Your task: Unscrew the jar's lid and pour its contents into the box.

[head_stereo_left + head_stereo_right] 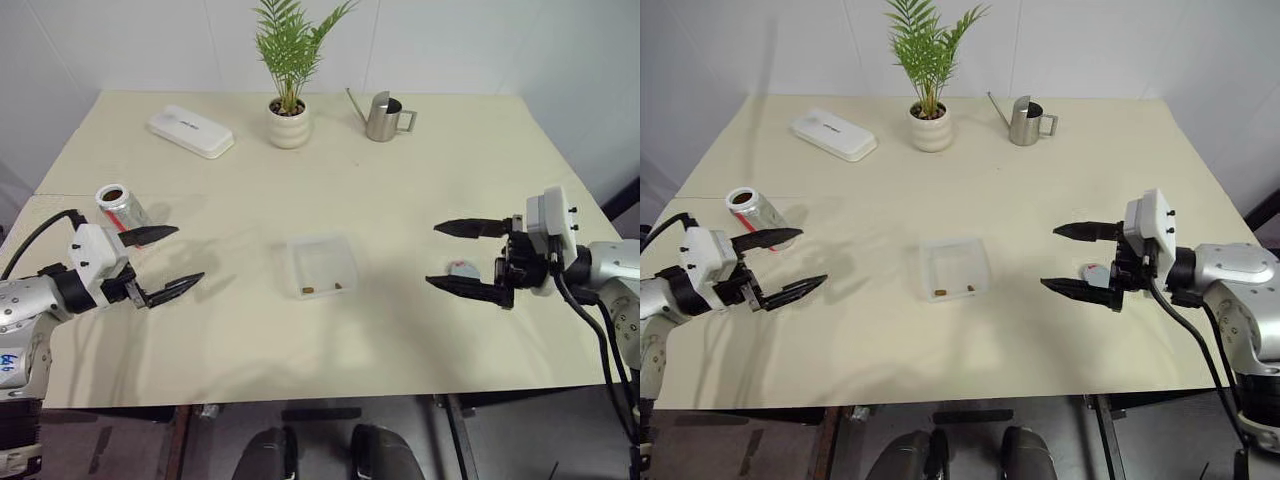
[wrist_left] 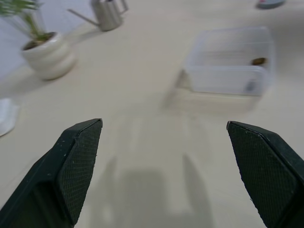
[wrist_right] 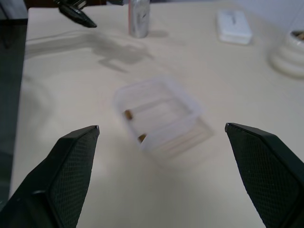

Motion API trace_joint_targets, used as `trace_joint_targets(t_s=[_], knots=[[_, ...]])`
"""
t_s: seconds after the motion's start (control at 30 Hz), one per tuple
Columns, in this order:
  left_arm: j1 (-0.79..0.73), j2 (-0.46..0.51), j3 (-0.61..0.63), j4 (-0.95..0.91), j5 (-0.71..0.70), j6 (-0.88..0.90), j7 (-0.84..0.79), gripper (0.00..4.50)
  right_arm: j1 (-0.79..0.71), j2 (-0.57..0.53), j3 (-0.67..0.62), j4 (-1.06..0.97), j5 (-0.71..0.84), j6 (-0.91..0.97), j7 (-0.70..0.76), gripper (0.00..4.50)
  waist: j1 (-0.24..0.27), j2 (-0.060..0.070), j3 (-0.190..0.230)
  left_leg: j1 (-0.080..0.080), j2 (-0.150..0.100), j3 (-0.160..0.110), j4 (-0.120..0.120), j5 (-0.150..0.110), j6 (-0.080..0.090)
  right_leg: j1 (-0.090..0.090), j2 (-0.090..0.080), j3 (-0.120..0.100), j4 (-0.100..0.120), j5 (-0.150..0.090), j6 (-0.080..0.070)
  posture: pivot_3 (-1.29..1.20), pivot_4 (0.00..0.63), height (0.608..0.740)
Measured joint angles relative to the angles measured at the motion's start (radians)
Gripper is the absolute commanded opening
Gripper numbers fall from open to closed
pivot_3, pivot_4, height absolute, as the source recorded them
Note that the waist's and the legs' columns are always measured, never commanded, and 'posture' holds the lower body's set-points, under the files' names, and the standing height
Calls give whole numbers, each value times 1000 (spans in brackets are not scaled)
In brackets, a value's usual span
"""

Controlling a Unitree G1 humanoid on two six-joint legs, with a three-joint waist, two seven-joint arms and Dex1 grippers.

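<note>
**Jar set down uncapped, both pincers empty and spread wide**

The jar point(image 1: 121, 208) is seen standing on the worktop point(image 1: 400, 190) at the robot's left, just beyond the left pincer point(image 1: 165, 262), with its mouth uncovered and something brown visible inside its mouth. The lid point(image 1: 462, 268) is found lying flat on the worktop at the right, partly hidden between the fingers of the right pincer point(image 1: 459, 257). The box point(image 1: 322, 265) is placed near the middle, between the two arms and well apart from the jar; two small brown pieces, the contents point(image 1: 322, 288), are seen resting against its near wall.

Both pincers are held wide open and nothing is gripped by either.

The task is judged to be largely done: the lid is off and pieces lie in the box, though whether more remains in the jar cannot be told.

The jar is judged to be light, stiff and smooth-walled, so a slip is possible if it is squeezed weakly. Should it be taken up, the grasp is best placed across the mid-body, below the neck, so that it can be tipped without toppling. The box is judged thin, light and easily pushed aside, and is best left untouched. The lid is flat and low, and would have to be pinched at its rim.
</note>
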Motion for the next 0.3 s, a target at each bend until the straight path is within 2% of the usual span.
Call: trace_joint_targets(t_s=[0.13, 0.2, 0.3], knots=[[-61, 3, -28, 23, 3, -6, -60, 4467, -3, -18, -22, -3, -3, -16, 14, 4500, 2, 0, 0, 1, 1, 2, 2, 0, 1, 1, 1, 3, -2, 1, 2, 0, 150, 740], [-76, 14, -41, 56, 17, -24, -82, 4467, 3, -16, -32, -4, -27, -55, 2, 4500, 2, 0, 0, 3, 1, 3, 1, -2, -4, 2, 0, 4, -3, 1, 2, 0, 150, 740], [-79, 15, -55, 58, 19, -9, -94, 4467, 11, 0, -36, 1, -40, -74, -18, 4500, 2, 0, 0, 4, 1, 3, 2, -2, -5, 1, -7, 6, -2, 1, 1, 0, 150, 740]])
